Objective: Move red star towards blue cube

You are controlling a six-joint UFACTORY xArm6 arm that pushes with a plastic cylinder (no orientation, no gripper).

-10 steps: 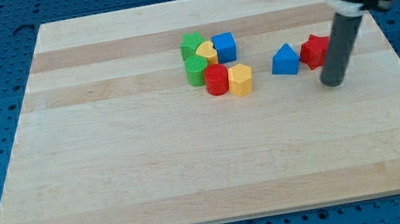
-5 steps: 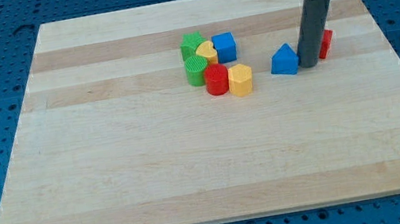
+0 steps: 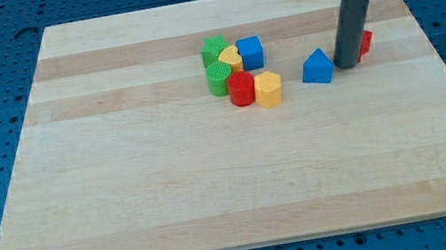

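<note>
In the camera view, the only view, the red star [image 3: 363, 44] showed merely as a sliver of red at the view's right of the dark rod, which stood in front of it and covered most of it; its star shape could not be made out from what showed. It lay on the wooden counter [image 3: 215, 189] toward the view's upper right. My tip [image 3: 346, 65] rested on the counter at the star's left side, apparently touching it, between the star and the blue triangular block [image 3: 316, 67], which sat just beside the tip on the view's left. The end effector was a plain rod with nothing to open or close, and it held nothing.

The blue cube [image 3: 250, 52] stood well to the view's left of the star, at the right edge of a tight cluster. In that cluster a yellow heart-shaped block [image 3: 230, 56] touched the cube's left side, with a green block [image 3: 213, 50] behind it and a second green block [image 3: 218, 79] below. A red cylinder [image 3: 242, 89] and a yellow hexagonal block [image 3: 268, 89] sat side by side at the cluster's lower edge.
</note>
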